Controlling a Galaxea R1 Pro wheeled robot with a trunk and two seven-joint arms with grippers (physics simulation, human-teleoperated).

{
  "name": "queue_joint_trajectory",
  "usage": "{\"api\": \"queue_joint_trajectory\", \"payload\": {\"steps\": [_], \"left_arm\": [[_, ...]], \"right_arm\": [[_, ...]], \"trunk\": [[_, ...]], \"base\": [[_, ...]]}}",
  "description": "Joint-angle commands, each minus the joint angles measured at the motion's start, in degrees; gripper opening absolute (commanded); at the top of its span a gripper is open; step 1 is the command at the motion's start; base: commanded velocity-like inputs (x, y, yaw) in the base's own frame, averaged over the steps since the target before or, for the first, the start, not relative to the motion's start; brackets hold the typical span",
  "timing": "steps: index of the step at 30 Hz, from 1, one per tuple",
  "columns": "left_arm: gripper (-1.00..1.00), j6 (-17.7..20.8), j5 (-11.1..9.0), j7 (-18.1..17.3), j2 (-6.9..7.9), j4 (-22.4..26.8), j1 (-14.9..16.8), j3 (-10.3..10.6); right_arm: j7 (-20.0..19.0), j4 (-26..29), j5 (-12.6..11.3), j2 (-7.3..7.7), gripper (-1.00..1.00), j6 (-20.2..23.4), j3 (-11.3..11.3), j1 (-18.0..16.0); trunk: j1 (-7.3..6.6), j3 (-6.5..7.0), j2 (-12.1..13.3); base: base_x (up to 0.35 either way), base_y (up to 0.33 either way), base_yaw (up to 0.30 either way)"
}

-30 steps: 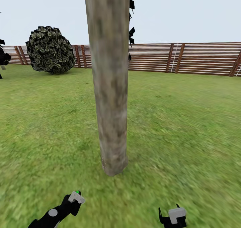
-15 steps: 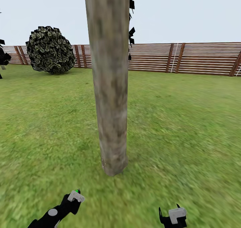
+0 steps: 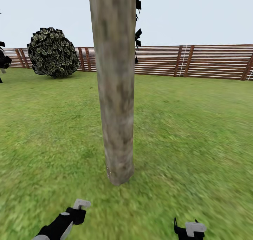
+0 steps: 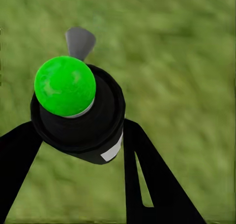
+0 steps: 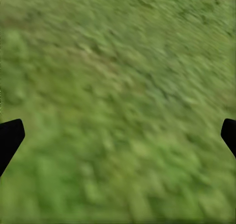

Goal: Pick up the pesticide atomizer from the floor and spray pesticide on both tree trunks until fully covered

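Presently, by size:
Garden lawn point(image 3: 196, 134): green turf running to the slatted brown fence point(image 3: 211, 61); a round leafy bush point(image 3: 52, 52) stands far off on the left.
Tree trunk point(image 3: 116, 92): upright, mottled grey-brown, dead ahead of both arms, its foot just beyond them; a few pale specks near the base, the rest looks bare, so spraying seems barely begun.
Left gripper point(image 4: 78, 140): clamped on the pesticide atomizer point(image 4: 78, 115), which stands between its fingers point(image 4: 147, 179).
Right gripper point(image 5: 118, 135): jaws spread wide, nothing between them, grass beneath.
Atomizer axis: seen end-on from the left wrist, green cap toward the camera, grey nozzle point(image 4: 79, 41) on its far side, over grass.
Deciding relation: trunk lies forward and slightly right of the left gripper point(image 3: 80, 206), the nearer arm; nozzle likely needs raising toward the bark.
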State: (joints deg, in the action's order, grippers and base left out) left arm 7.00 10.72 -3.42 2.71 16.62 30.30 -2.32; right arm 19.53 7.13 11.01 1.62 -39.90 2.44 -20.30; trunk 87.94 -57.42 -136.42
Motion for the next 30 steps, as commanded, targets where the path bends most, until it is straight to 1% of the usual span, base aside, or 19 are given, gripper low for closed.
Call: {"api": "queue_joint_trajectory", "payload": {"steps": [1, 2, 4, 8, 9, 10, 12, 13, 15, 18, 20, 22, 24, 26, 27, 28, 29, 30], "left_arm": [[-1.0, 1.53, 0.01, -0.04, -0.06, 1.7, -0.18, 0.01], [-1.0, 3.09, 0.03, -0.1, -0.12, 4.82, -0.57, 0.12], [-1.0, 3.95, 0.02, -0.25, -0.19, 6.94, -0.76, 0.82], [-1.0, 6.25, 0.01, -0.89, -1.0, 7.9, -0.72, 2.8], [-1.0, 8.11, -0.01, -1.14, -1.37, 8.1, -0.43, 3.45], [-1.0, 9.06, -0.03, -1.23, -1.56, 8.2, -0.21, 3.67], [-1.0, 9.7, -0.06, -1.51, -1.71, 8.27, -0.04, 3.81], [-1.0, 9.86, -0.05, -2.01, -1.72, 8.29, 0.02, 3.86], [-1.0, 10.18, 0.0, -5.28, -1.63, 8.44, 0.02, 3.91], [-1.0, 11.35, 0.07, -7.49, -1.41, 10.29, -0.01, 3.9], [-1.0, 14.55, 0.09, -8.03, -1.63, 13.09, -0.03, 4.03], [-1.0, 16.78, 0.09, -8.12, -1.79, 15.56, 0.0, 4.06], [-1.0, 23.27, 0.04, -8.19, -3.12, 22.33, 0.08, 4.08], [-1.0, 26.19, 0.07, -8.24, -3.85, 24.87, 0.1, 4.14], [-1.0, 27.4, 0.08, -8.27, -3.94, 26.28, 0.11, 4.33], [-1.0, 27.86, 0.14, -8.3, -3.81, 26.96, 0.11, 4.46], [-1.0, 28.35, 0.27, -8.33, -3.13, 27.69, 0.33, 4.52], [-1.0, 28.57, 0.23, -8.35, -2.11, 27.94, 0.99, 4.5]], "right_arm": [[-0.01, -0.01, -0.05, -0.02, 1.0, 0.0, -0.02, 0.0], [-0.05, -0.01, -0.03, -0.03, 1.0, 0.0, -0.05, 0.0], [-0.09, -0.01, -0.03, 0.01, 1.0, 0.0, -0.06, 0.0], [-0.1, -0.01, -0.03, -0.15, 1.0, 0.0, -0.07, 0.0], [-0.11, -0.01, -0.03, -0.24, 1.0, 0.0, -0.08, 0.0], [-0.11, -0.01, -0.03, -0.27, 1.0, 0.0, -0.07, 0.0], [-0.11, -0.01, 0.0, -0.29, 1.0, 0.0, -0.07, 0.0], [-0.11, -0.01, 0.0, -0.3, 1.0, 0.0, -0.07, 0.0], [-0.06, -0.01, 0.02, -0.3, 1.0, 0.0, -0.07, 0.0], [-0.03, -0.01, 0.05, -0.12, 1.0, 0.0, -0.02, 0.0], [-0.02, -0.01, 0.06, 0.01, 1.0, 0.0, -0.04, 0.0], [-0.02, -0.01, 0.06, 0.03, 1.0, 0.0, -0.06, 0.0], [-0.02, -0.01, 0.08, 0.04, 1.0, 0.0, -0.07, 0.0], [-0.02, -0.01, 0.11, 0.04, 1.0, 0.0, -0.07, 0.0], [-0.02, -0.01, 0.1, 0.04, 1.0, 0.0, -0.07, 0.0], [-0.02, -0.01, 0.12, 0.06, 1.0, 0.0, -0.07, 0.0], [-0.02, -0.01, 0.12, 0.1, 1.0, 0.0, -0.07, 0.0], [-0.02, -0.01, 0.12, 0.12, 1.0, 0.0, -0.07, 0.0]], "trunk": [[0.0, 0.0, 0.0], [0.0, 0.0, 0.0], [0.0, 0.0, 0.0], [0.0, 0.0, 0.0], [0.0, 0.0, 0.0], [0.0, 0.0, 0.0], [0.0, 0.0, 0.0], [0.0, 0.0, 0.0], [0.0, 0.0, 0.0], [0.0, 0.0, 0.0], [0.0, 0.0, 0.0], [0.0, 0.0, 0.0], [0.0, 0.0, 0.0], [0.0, 0.0, 0.0], [0.0, 0.0, 0.0], [0.0, 0.0, 0.0], [0.0, 0.0, 0.0], [0.0, 0.0, 0.0]], "base": [[0.0, 0.0, 0.0], [0.0, 0.0, 0.0], [-0.028, 0.0, 0.0], [-0.236, 0.0, 0.0], [-0.325, 0.0, -0.006], [-0.335, 0.0, -0.078], [-0.34, 0.0, -0.18], [-0.343, 0.0, -0.24], [-0.321, 0.0, -0.281], [-0.13, 0.0, -0.282], [-0.02, 0.0, -0.091], [-0.007, 0.0, -0.03], [-0.002, 0.0, -0.007], [0.0, 0.0, -0.002], [0.0, 0.0, 0.0], [0.0, 0.0, 0.0], [0.0, 0.0, 0.0], [0.0, 0.0, 0.0]]}}
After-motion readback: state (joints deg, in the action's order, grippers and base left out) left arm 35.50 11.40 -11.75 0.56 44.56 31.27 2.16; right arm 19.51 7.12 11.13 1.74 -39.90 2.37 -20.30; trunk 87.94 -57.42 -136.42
